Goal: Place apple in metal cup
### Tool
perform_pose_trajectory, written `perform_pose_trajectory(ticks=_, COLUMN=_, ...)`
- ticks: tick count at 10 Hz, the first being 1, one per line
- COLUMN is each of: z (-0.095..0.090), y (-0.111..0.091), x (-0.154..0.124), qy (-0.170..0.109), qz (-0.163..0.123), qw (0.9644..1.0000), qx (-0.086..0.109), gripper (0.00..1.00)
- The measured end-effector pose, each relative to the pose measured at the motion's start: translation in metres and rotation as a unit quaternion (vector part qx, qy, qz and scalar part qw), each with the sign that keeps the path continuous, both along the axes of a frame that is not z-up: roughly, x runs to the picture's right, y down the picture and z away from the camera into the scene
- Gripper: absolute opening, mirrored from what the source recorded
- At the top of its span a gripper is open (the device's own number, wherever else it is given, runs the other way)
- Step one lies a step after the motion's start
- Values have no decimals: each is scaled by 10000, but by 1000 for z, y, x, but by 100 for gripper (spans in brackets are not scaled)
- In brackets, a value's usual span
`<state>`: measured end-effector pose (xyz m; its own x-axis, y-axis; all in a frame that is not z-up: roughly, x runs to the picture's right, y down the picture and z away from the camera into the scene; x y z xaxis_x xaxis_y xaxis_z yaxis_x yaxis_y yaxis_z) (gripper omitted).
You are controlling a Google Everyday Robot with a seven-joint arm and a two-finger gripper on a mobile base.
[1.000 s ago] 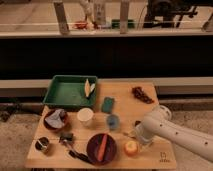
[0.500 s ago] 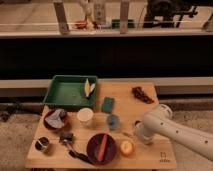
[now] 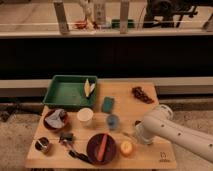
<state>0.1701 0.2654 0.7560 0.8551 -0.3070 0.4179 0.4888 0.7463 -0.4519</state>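
Camera view: the apple (image 3: 126,147) is seen near the front edge of the surface (image 3: 150,159), just right of the dark bowl (image 3: 93,150) that has the carrot (image 3: 103,145) in it. The tool (image 3: 134,136) is seen just right of the apple and a little farther back, at the end of the white arm (image 3: 175,135) that comes in from the right. Whether the tool is open or closed cannot be told. Nothing is seen held in it, and the apple seems to sit on the surface.

The metal cup (image 3: 43,145) is at the near left corner, well apart from the apple. The dark bowl lies between them.

The step in hand is judged to be the grab, since the apple is not yet lifted. The tool is best brought down right over the middle of the apple, because a round fruit can roll away if it is pushed from one side. The bowl on the left must not be bumped. After that, the apple is best lifted high, so that it can be carried left over the bowl and the carrot. The metal cup is small, so the apple should be lined up right above its dark inside before it is let go.
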Motion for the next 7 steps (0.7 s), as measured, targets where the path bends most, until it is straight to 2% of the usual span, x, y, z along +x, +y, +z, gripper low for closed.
perform_pose_trajectory(ticks=3, z=-2, y=-3, x=4, qy=-15, qz=-75, qw=9999, qx=119, gripper=76)
perform_pose_trajectory(ticks=4, z=-4, y=-4, x=5, qy=-4, qz=-91, qw=9999, qx=138, gripper=80)
perform_pose_trajectory(ticks=7, z=-10, y=-5, x=8, qy=-36, qz=-103, qw=9999, qx=111, gripper=80)
